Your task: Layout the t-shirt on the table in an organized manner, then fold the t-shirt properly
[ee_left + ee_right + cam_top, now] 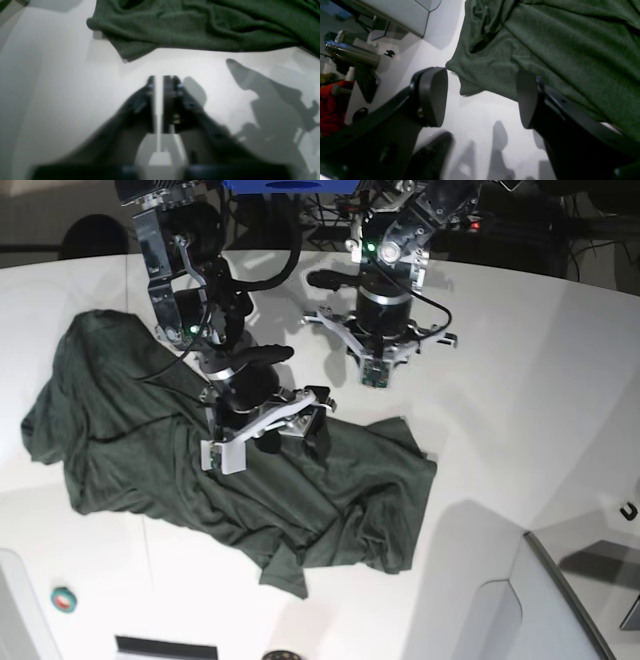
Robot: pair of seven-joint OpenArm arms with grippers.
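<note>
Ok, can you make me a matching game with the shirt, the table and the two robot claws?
Things:
1. t-shirt
2. table
3. left gripper
4. right gripper

States:
A. jaws wide apart, at the cloth's edge
B. smooth and white
C. dark green and rumpled
D. jaws shut, over bare tabletop

Pairs: 1-C, 2-B, 3-D, 4-A
</note>
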